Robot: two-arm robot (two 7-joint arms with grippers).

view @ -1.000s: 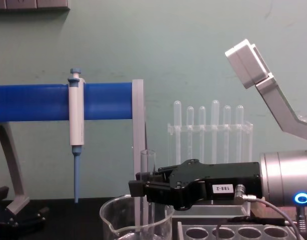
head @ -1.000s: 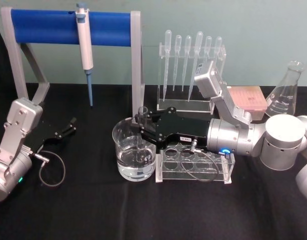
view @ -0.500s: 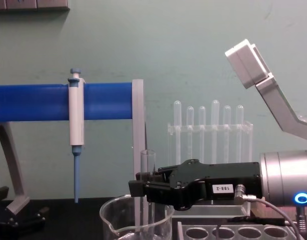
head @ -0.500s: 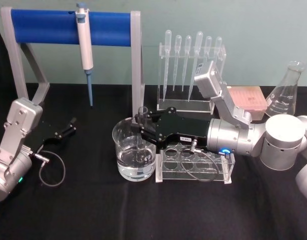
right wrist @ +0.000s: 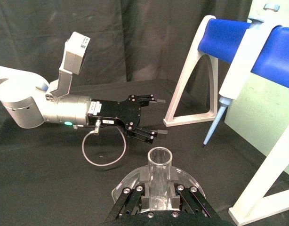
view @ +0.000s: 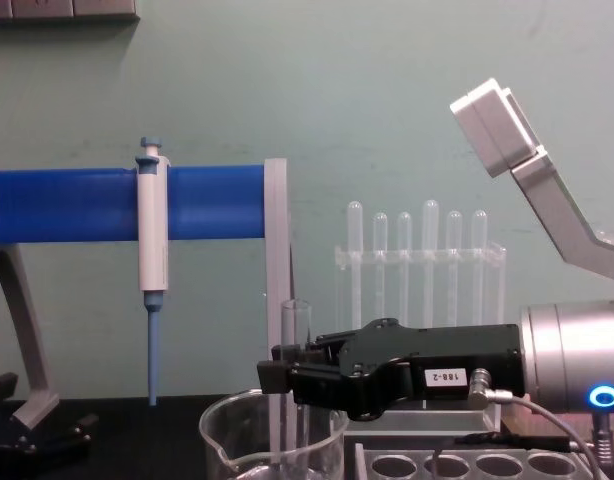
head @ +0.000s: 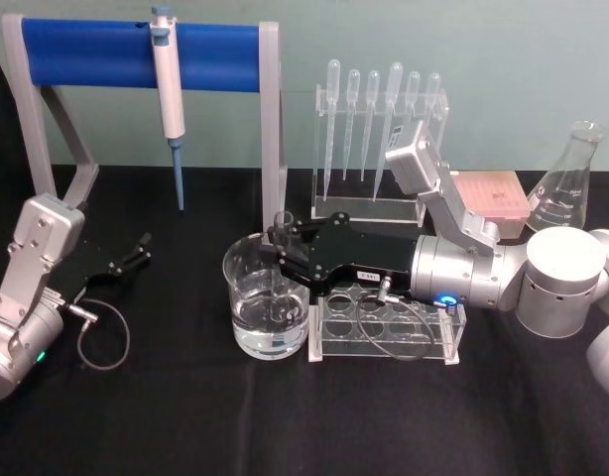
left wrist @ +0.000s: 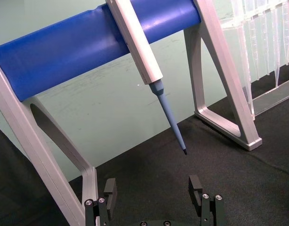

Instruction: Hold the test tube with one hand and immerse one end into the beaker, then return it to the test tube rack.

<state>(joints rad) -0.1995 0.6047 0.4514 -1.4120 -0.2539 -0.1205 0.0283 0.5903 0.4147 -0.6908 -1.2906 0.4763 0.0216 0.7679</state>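
White label (view: 440, 377) on right claw (view: 277, 372) reads "188-2". No other text legible.

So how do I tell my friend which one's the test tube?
Find the blue bar at the back, then come forward to the beaker. The test tube stands upright in it, held by the right gripper. It's plain open-topped glass, thicker than the bulb-topped pipettes behind.

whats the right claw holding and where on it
The right claw grips the test tube on its upper part, just below the mouth, lower end in the beaker. The left claw holds nothing.
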